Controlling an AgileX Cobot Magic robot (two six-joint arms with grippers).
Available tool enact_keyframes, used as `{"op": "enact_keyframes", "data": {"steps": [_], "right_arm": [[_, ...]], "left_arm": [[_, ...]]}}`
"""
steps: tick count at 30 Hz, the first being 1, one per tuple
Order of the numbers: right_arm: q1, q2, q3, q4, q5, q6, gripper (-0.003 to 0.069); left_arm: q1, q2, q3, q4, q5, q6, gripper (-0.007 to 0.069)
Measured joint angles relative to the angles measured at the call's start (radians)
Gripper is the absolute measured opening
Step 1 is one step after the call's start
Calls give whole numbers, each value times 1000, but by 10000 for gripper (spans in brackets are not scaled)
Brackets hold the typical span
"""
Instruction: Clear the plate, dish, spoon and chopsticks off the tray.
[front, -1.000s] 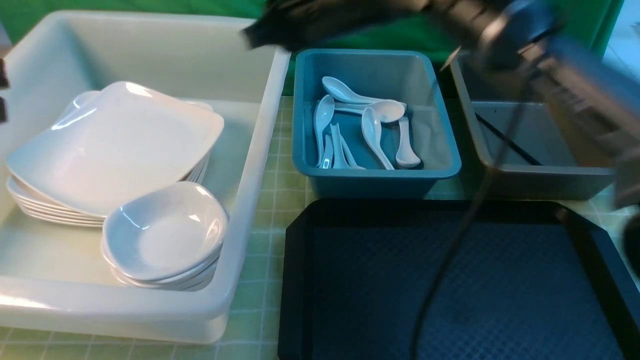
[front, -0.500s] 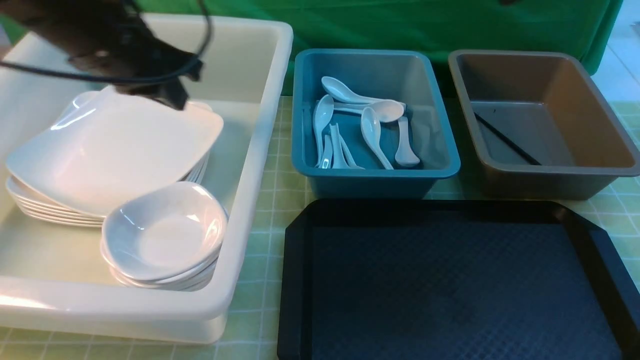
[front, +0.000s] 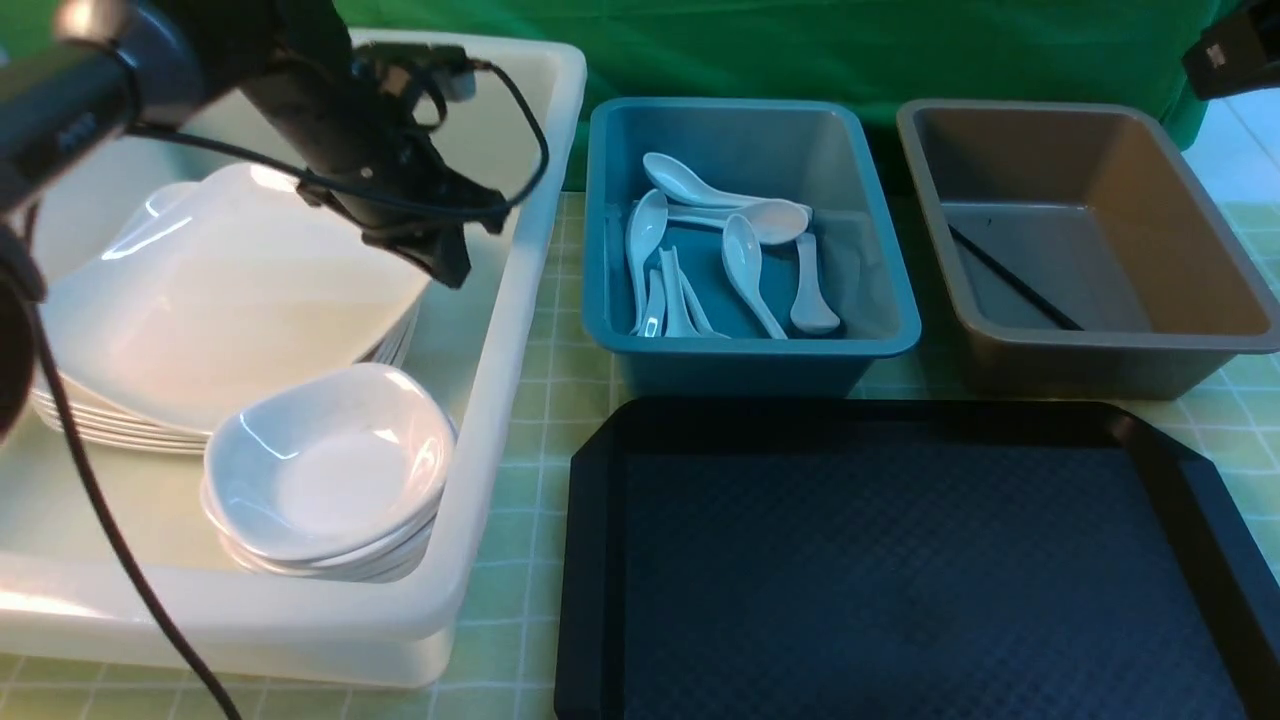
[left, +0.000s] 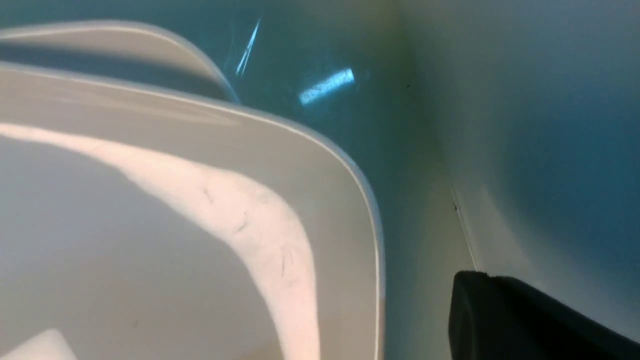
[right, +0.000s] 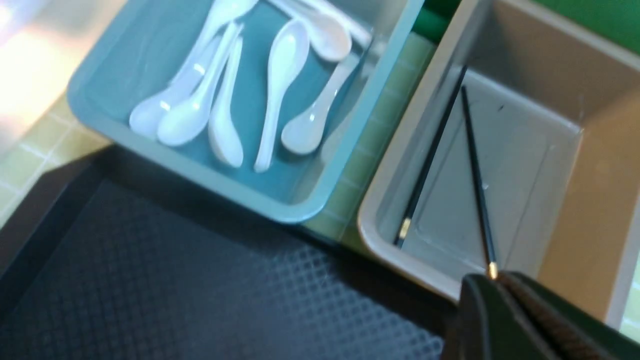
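The black tray (front: 900, 580) (right: 175, 280) lies in front with nothing on it. The top plate (front: 230, 300) (left: 150, 250) rests on a stack in the white bin. A small dish (front: 330, 470) tops its own stack beside the plates. Several spoons (front: 745, 260) (right: 280, 65) lie in the blue bin, and the chopsticks (front: 1010, 280) (right: 475, 170) in the brown one. My left gripper (front: 445, 265) (left: 467, 277) hangs shut and empty just off the plate's right corner. My right gripper (right: 492, 277) is shut on nothing above the brown bin's near corner.
The white bin (front: 520, 300) fills the left side, its wall close to my left gripper. The blue bin (front: 750, 350) and brown bin (front: 1100, 345) stand behind the tray. A piece of my right arm (front: 1230, 50) shows at the top right. Green checked cloth covers the table.
My left arm has swung from the bin's far left to the plate's right corner. My right arm has swung away from the white bin's far right corner to the top right.
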Motion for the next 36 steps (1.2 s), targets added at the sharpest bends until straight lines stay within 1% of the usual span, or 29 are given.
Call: {"op": "enact_keyframes", "data": {"steps": [4,6,7,10,11,14,17,22,27,30,32,35,36], "right_arm": [[0,-6,3,5,-16,0,10],[0,-6,4,5,-17,0,11],[0,-6,5,6,-16,0,11],[0,-6,5,7,-7,0,13],[0,-6,5,8,-3,0,13],[0,-6,5,9,4,0,15],[0,-6,5,13,7,4,17],[0,-6,5,16,8,10,19],[0,-12,7,-20,25,21,19],[0,-66,21,-50,8,37,19],[0,-126,45,-90,-34,54,19],[0,-276,162,-216,-155,157,19],[-1,-336,220,-256,-230,186,19]], "left_arm": [[0,27,-2,4,-34,2,-3],[1,40,-3,38,-80,-7,-3],[1,43,-3,59,-97,-22,-3],[2,52,-9,155,-157,-154,-3],[3,52,-14,178,-170,-174,-3],[4,52,-43,212,-189,-181,-3],[4,51,-85,173,-179,-182,-3],[4,-14,-133,34,-136,-133,-3],[4,-137,-139,36,-83,-125,-3],[4,-263,-139,35,4,-87,-3],[-1,-347,-128,23,37,-85,-3],[-41,-501,-58,37,36,-97,-2],[-64,-560,-18,49,25,-103,-2]]}}
